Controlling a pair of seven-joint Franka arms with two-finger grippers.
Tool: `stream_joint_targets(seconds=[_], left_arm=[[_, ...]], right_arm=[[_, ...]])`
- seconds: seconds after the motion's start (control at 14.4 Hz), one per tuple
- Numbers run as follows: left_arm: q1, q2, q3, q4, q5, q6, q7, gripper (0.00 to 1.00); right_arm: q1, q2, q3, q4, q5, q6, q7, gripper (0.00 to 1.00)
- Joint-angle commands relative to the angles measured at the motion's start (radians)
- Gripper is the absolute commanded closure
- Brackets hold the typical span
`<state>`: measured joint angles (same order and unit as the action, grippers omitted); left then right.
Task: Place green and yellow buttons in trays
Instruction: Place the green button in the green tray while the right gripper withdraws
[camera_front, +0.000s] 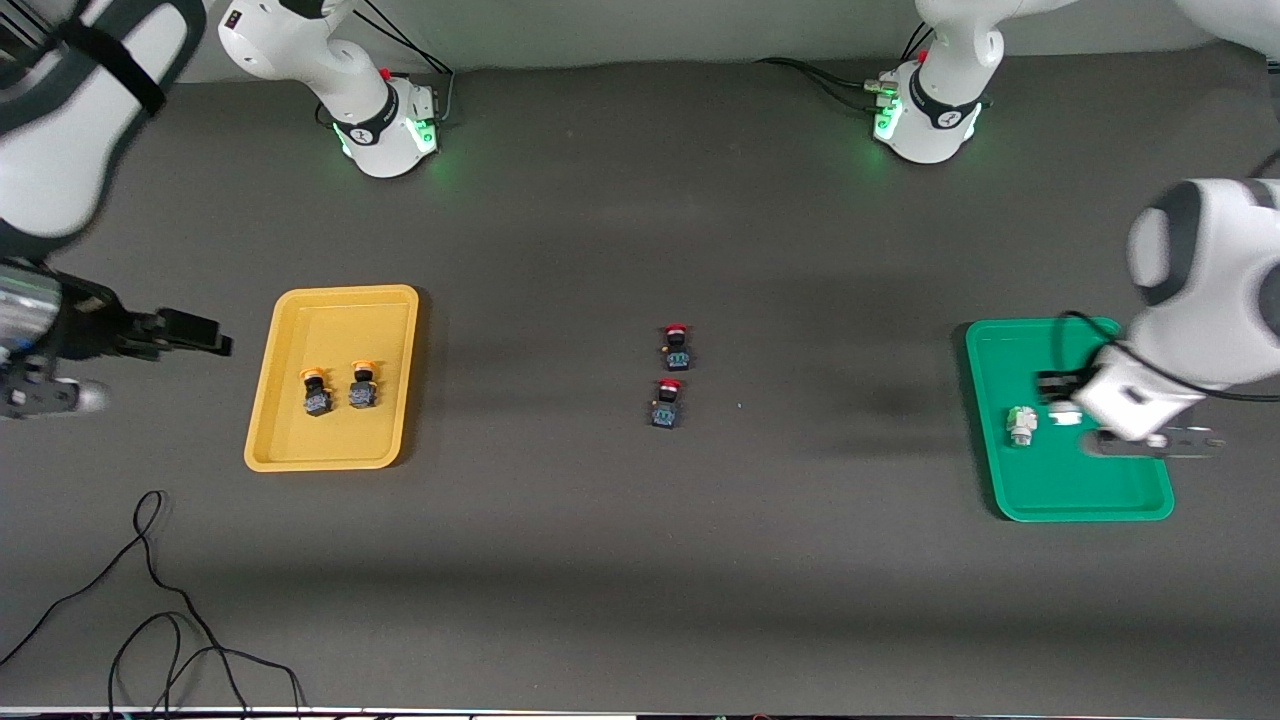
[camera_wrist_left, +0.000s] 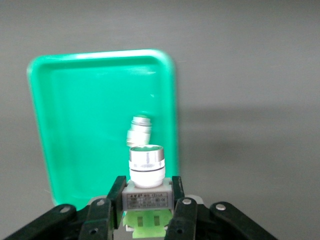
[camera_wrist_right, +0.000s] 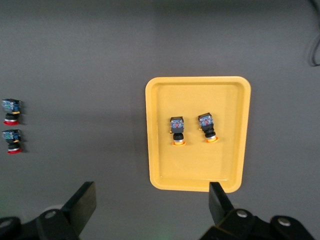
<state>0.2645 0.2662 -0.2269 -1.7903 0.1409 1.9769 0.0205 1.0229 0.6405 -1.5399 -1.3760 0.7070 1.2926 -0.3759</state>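
Note:
My left gripper (camera_front: 1056, 396) is shut on a pale green button (camera_wrist_left: 146, 165) and holds it high over the green tray (camera_front: 1060, 490), which also shows in the left wrist view (camera_wrist_left: 75, 125). A second green button (camera_front: 1020, 425) lies in that tray, also seen in the left wrist view (camera_wrist_left: 139, 131). Two orange-yellow buttons (camera_front: 316, 392) (camera_front: 363, 386) lie side by side in the yellow tray (camera_front: 335, 440). My right gripper (camera_front: 190, 335) is open and empty in the air beside the yellow tray (camera_wrist_right: 200, 95), at the right arm's end of the table.
Two red-capped black switches (camera_front: 676, 347) (camera_front: 667, 403) lie close together at the table's middle. Loose black cables (camera_front: 160, 620) trail at the table's near edge toward the right arm's end. The arm bases (camera_front: 385, 125) (camera_front: 925, 120) stand along the back.

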Motion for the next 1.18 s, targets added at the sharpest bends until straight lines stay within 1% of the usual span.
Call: stream_joint_targets(seconds=[0.0,0.07,0.21,0.35,0.42,0.49,0.56,0.63,0.7,0.77,0.91,1.05,1.11], left_arm=[[0.126,0.074,-0.015,-0.067,-0.006,0.155,0.145,1.0],[0.152,0.108,-0.014,-0.096,-0.003,0.23,0.159,1.0],[0.182,0.166,-0.014,-0.147,0.008,0.368,0.173,1.0],[0.191,0.22,0.001,-0.149,0.025,0.411,0.173,1.0],[0.196,0.24,0.001,-0.15,0.028,0.424,0.173,0.98],[0.197,0.246,0.003,-0.149,0.029,0.43,0.173,0.85],[0.197,0.251,0.003,-0.147,0.029,0.43,0.174,0.54],[0.197,0.246,0.003,-0.147,0.029,0.428,0.173,0.26],[0.197,0.237,0.003,-0.143,0.029,0.421,0.177,0.04],[0.194,0.219,0.003,-0.139,0.029,0.409,0.177,0.02],[0.194,0.156,0.001,-0.135,0.031,0.361,0.203,0.01],[0.194,0.064,0.0,-0.112,0.029,0.257,0.255,0.01],[0.191,0.014,-0.003,-0.097,0.028,0.182,0.26,0.01]], right_arm=[[-0.009,-0.03,-0.037,0.048,-0.015,-0.059,0.026,0.0],[-0.009,-0.031,-0.055,0.048,-0.015,-0.061,0.016,0.0],[-0.009,-0.031,-0.057,0.041,-0.014,-0.065,0.014,0.0],[0.009,-0.031,-0.055,0.04,-0.014,-0.067,0.023,0.0],[0.022,-0.03,-0.058,0.038,-0.015,-0.067,0.026,0.0],[0.025,-0.028,-0.059,0.04,-0.015,-0.067,0.028,0.0],[0.04,-0.027,-0.062,0.037,-0.018,-0.067,0.028,0.0],[0.06,-0.025,-0.074,0.035,-0.035,-0.067,0.029,0.0],[0.069,-0.022,-0.078,0.035,-0.052,-0.067,0.029,0.0],[0.069,-0.024,-0.074,0.035,-0.055,-0.067,0.029,0.0],[0.051,-0.027,-0.062,0.043,-0.057,-0.067,0.028,0.0],[0.034,-0.031,-0.04,0.044,-0.057,-0.067,0.028,0.0],[0.016,-0.035,-0.02,0.049,-0.063,-0.067,0.028,0.0]])
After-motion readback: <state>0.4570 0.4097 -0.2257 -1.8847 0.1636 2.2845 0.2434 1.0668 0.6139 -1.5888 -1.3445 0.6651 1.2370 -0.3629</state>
